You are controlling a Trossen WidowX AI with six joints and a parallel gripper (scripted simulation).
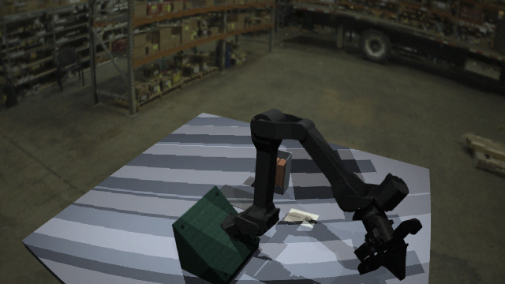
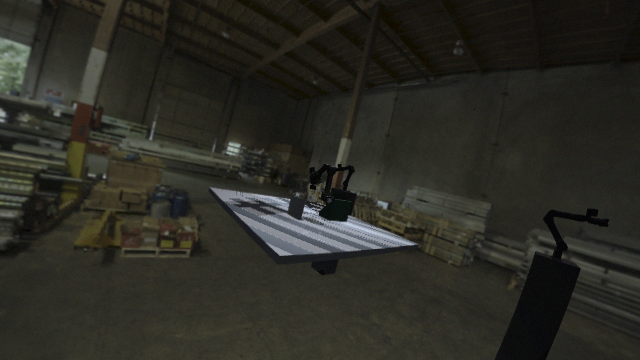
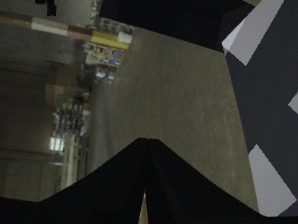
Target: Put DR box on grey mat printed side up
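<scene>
Gripper (image 1: 402,275) (image 2: 313,186) (image 3: 147,148) is clenched on nothing, so I'd just park it: slow moves, fingertips high off the table (image 1: 130,213) (image 2: 305,245) (image 3: 270,175), no swinging back over the box. The pale box (image 1: 293,216) lies flat, well inward from the gripper toward the arm's base, small dark print up. Probably DR; shadow muddies it, and I can't make out the mat's edges. Orange boxes (image 1: 280,173) stand in the bin (image 1: 287,173) (image 2: 296,208), farther off.

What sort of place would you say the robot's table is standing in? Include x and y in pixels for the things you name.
Probably a warehouse: tall shelving (image 1: 132,59) holds rows of cartons, a loaded pallet (image 2: 156,251) sits on the bare concrete floor, and stacked lumber (image 2: 445,205) lies along the wall.
</scene>
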